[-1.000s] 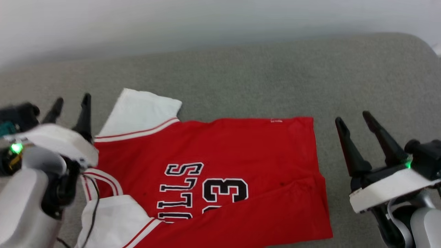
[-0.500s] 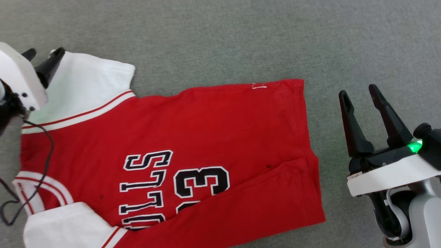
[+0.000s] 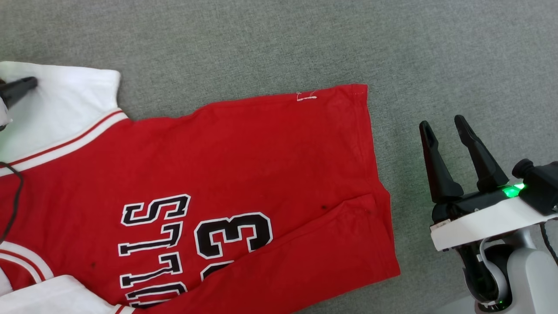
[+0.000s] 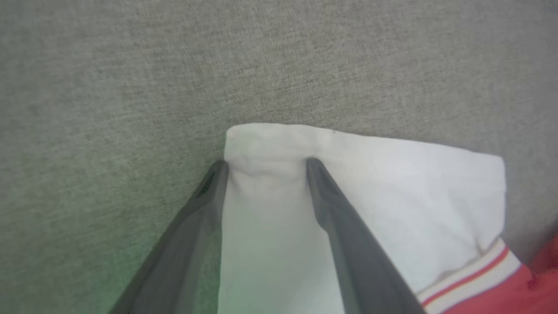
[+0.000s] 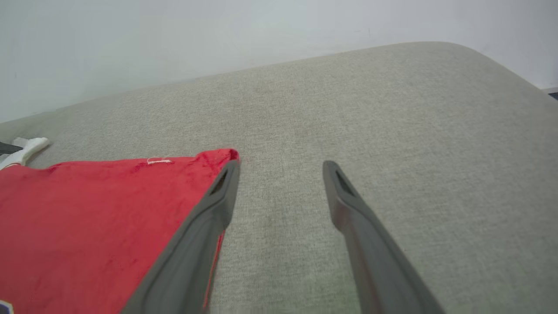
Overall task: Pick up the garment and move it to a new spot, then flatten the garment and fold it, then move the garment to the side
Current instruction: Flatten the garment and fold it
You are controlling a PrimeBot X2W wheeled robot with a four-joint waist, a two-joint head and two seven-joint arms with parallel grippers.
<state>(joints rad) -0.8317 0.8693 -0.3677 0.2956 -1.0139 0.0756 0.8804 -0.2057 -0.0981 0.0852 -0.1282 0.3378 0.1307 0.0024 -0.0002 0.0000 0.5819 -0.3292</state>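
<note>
Red jersey (image 3: 244,174) is laid out on the grey cushion (image 3: 261,39). The left claw (image 4: 266,163) sits spread apart over the white sleeve (image 4: 392,187) corner, and the right claw (image 3: 441,121) is wide open too, off beside the red hem.

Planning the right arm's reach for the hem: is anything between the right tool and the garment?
Nothing visible does. Only a strip of bare grey upholstery separates the open right tool from the red hem of the garment.
</note>
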